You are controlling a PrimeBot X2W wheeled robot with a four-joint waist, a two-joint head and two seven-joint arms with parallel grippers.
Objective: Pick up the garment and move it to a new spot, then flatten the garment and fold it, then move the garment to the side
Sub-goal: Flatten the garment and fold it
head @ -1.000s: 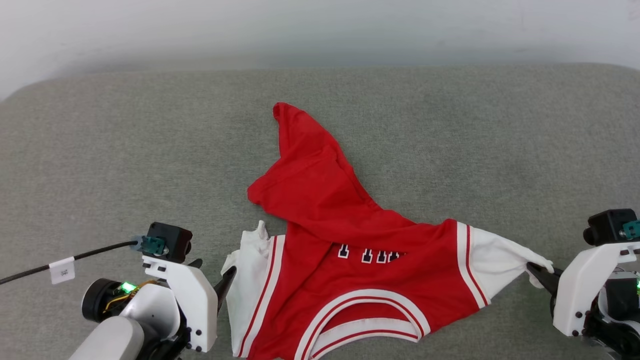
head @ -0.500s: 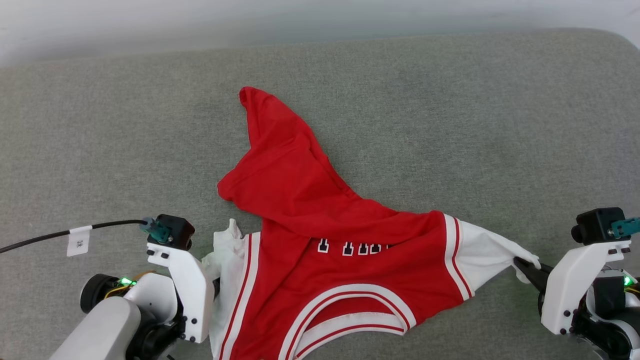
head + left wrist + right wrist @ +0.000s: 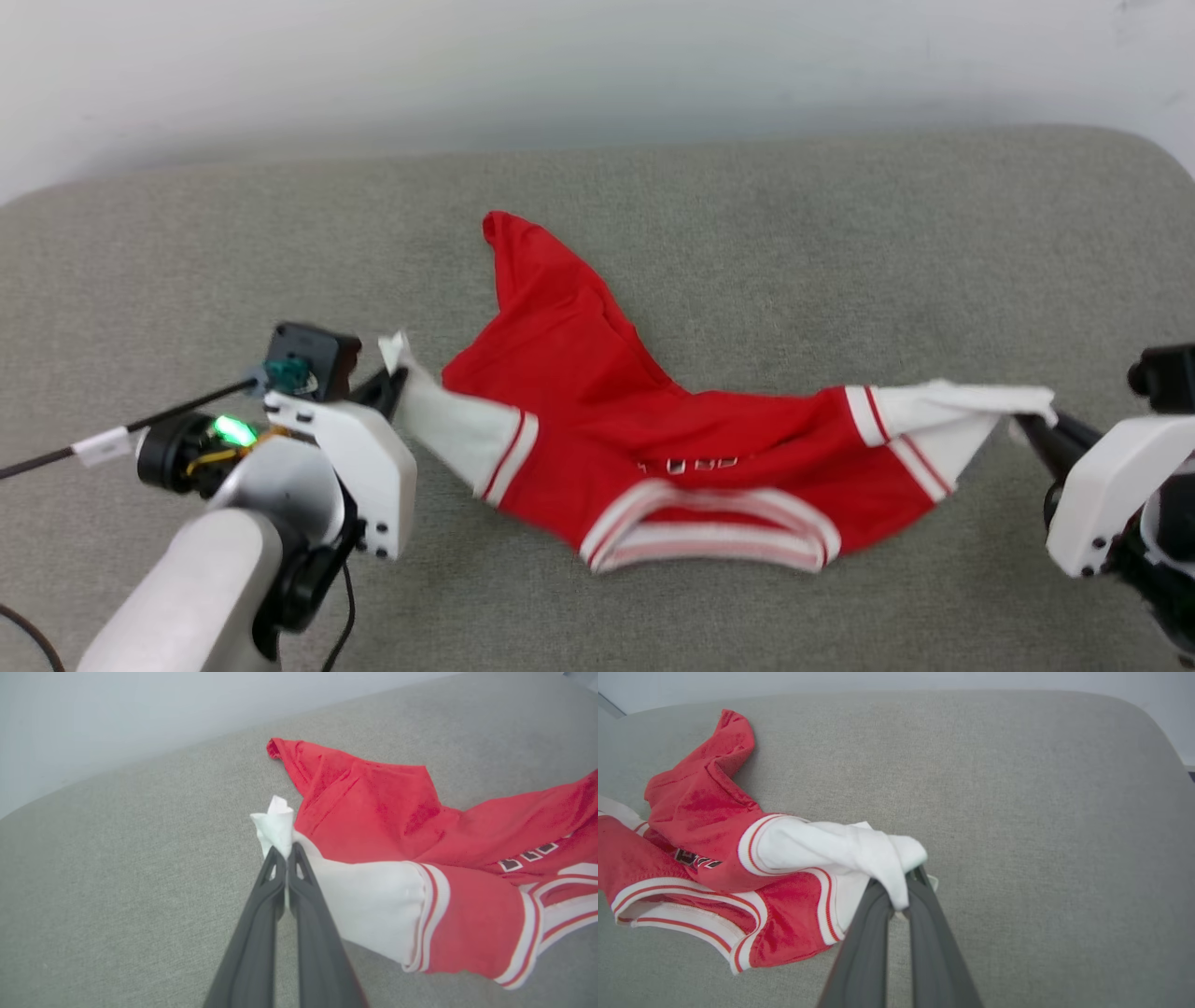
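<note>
The garment, a red jersey with white sleeves and striped trim, hangs stretched between both grippers above the grey cushion. My left gripper is shut on the tip of the garment's left white sleeve; in the left wrist view that gripper pinches the bunched cloth. My right gripper is shut on the end of the right white sleeve; in the right wrist view it is partly draped by that sleeve. The red hem end still trails on the cushion behind.
The wide grey cushion runs to a pale wall at the back; its rounded corner is at the far right. A black cable with a white tag leads off my left wrist.
My left gripper went from open beside the left sleeve to shut on it. Both grippers have lifted the sleeves, so the collar side has risen off the cushion. The camera view has also shifted.
</note>
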